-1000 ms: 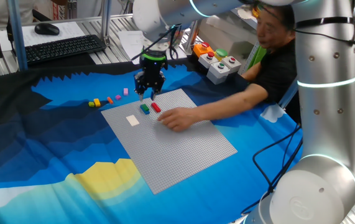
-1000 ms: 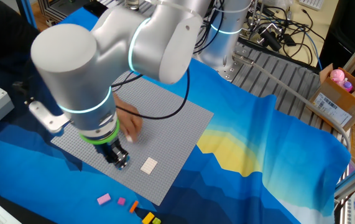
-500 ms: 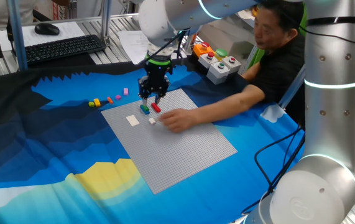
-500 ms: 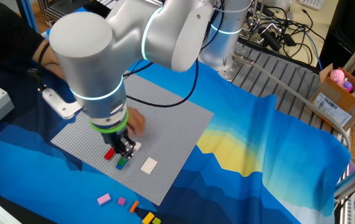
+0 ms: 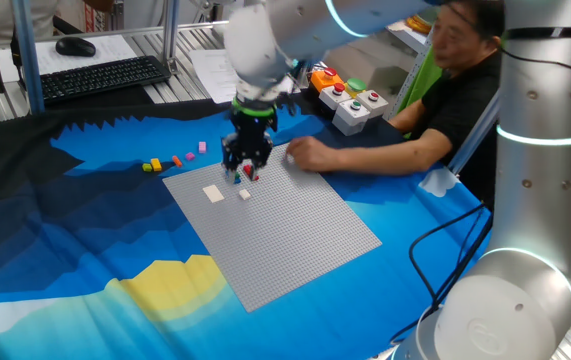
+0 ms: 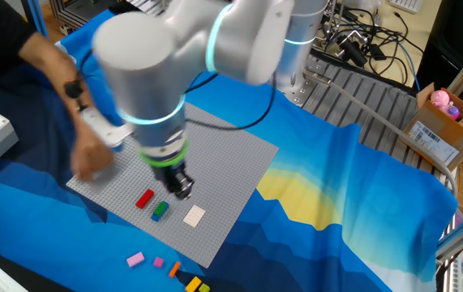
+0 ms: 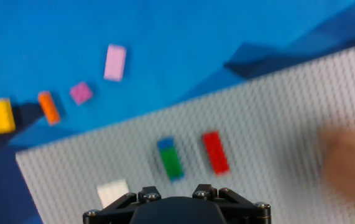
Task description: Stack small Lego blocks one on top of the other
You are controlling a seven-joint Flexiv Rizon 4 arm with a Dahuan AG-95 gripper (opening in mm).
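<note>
The black two-finger claw (image 6: 182,189) hangs pointing straight down over the large flat grey studded baseplate (image 5: 295,235), right beside the bricks. Its jaws are partly open and empty: the hand view shows nothing between them, though both fixed views blur the tips.

On the plate lie a small red plastic brick (image 7: 216,152) and, just beside it, a green brick stacked on a blue one. A little white brick (image 7: 113,191) sits nearby, and a flat cream tile (image 6: 194,215) close to that. Off the plate, on the blue cloth of the bench (image 5: 85,260), waits a row: pink brick (image 7: 115,62), smaller magenta one (image 7: 81,93), orange (image 7: 49,107), yellow (image 7: 2,115).

A person's hand (image 5: 308,153) rests on the plate's far edge, close to the work.

For the pick, I would say: centre the jaws across a brick's short sides, drop squarely, and close only once seated low. The bricks are tiny, so a skewed approach would likely flick one away. Studs must line up before pressing down.
</note>
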